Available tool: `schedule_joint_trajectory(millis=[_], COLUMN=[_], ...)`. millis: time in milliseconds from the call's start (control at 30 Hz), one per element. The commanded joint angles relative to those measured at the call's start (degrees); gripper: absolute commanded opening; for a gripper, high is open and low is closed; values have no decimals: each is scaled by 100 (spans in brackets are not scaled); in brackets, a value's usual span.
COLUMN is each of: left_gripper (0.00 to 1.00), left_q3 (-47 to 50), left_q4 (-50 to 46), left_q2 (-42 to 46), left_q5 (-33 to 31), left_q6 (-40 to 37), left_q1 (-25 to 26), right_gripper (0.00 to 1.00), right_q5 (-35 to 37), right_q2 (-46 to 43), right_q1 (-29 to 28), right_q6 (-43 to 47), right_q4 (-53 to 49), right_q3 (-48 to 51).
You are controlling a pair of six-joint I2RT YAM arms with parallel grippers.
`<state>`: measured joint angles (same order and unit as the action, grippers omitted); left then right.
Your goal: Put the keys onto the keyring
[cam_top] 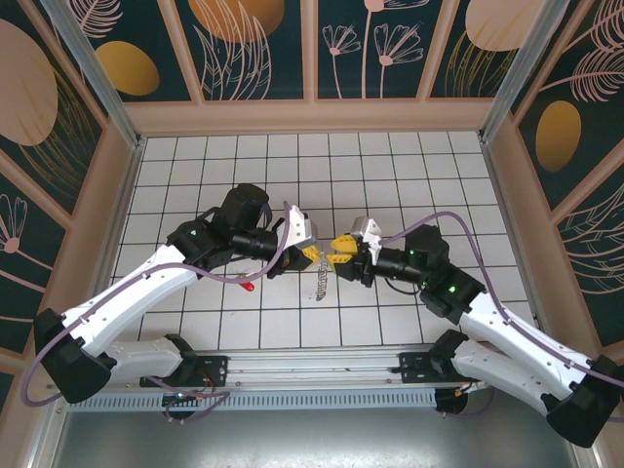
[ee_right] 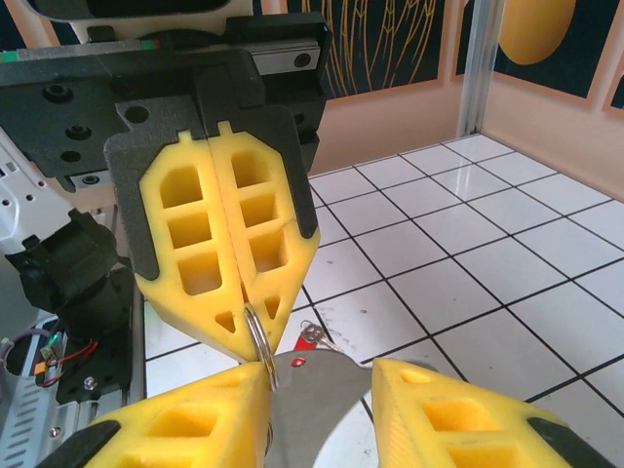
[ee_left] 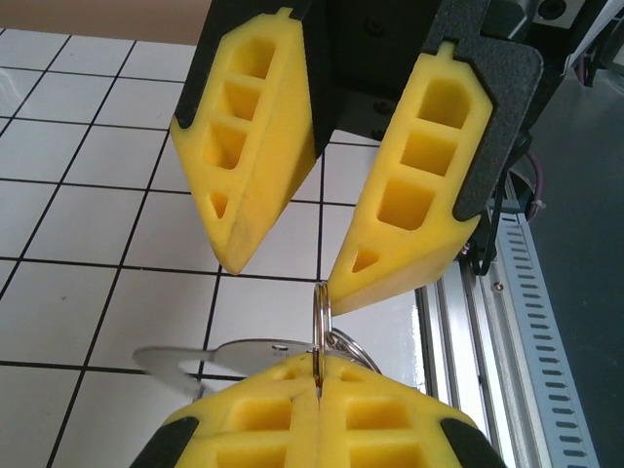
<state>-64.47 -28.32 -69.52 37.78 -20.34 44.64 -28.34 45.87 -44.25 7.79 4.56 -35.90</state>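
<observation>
Your key (cam_top: 249,286) lies loose on the white tiled table (cam_top: 390,175), nearer the bases than either gripper and well apart from the keyring (ee_left: 319,307). It has a red head and a thin silver shank. Further out, your left gripper (ee_left: 317,375) is clamped tight on the keyring's thin silver split ring, edge-up, presumably to present it. Your right gripper (ee_left: 288,281) faces it, its yellow hollow-celled fingers apart and gripping nothing, one tip touching the ring. A flat silver blade (ee_right: 312,409) sits between them. A jagged silvery-grey metal piece dangles below.
</observation>
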Motion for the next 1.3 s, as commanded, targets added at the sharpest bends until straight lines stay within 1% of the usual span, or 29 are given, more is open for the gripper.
schedule_joint_trajectory(millis=[0,133,233,300,467,733,767,833,867,967,1033,1167,1267], left_gripper=[0,0,0,0,0,0,0,0,0,0,0,14,19], left_q3=[-128,-136,-163,-171,-163,-163,-163,-163,-154,-118,25,582,841], left_q4=[-51,-59,-83,-87,-86,-77,-76,-66,-69,41,302,1301,1989], left_q2=[-27,-60,-80,-85,-106,-124,-124,-126,-137,-66,85,517,687], left_q5=[-16,-40,-60,-56,-49,-38,-36,-39,-43,42,101,412,656], left_q6=[-128,-130,-138,-129,-129,-107,-102,-99,-97,-23,104,658,1133], left_q1=[21,32,29,32,30,34,29,41,39,36,43,33,34], right_gripper=[33,33,30,25,18,13,11,3,0,0,0,0,0], right_q5=[-99,-197,-224,-246,-363,-524,-539,-566,-583,-612,-578,-617,-646], right_q2=[60,177,225,238,272,281,282,278,285,278,204,-49,-243], right_q1=[-31,-32,-39,-40,-40,-48,-49,-49,-49,-49,-49,-49,-49], right_q6=[217,285,352,370,397,355,347,352,358,372,316,-55,-445], right_q4=[-101,-208,-283,-300,-363,-307,-297,-289,-289,-289,-191,491,1215], right_q3=[-289,-389,-427,-427,-457,-426,-414,-415,-417,-401,-313,67,412])
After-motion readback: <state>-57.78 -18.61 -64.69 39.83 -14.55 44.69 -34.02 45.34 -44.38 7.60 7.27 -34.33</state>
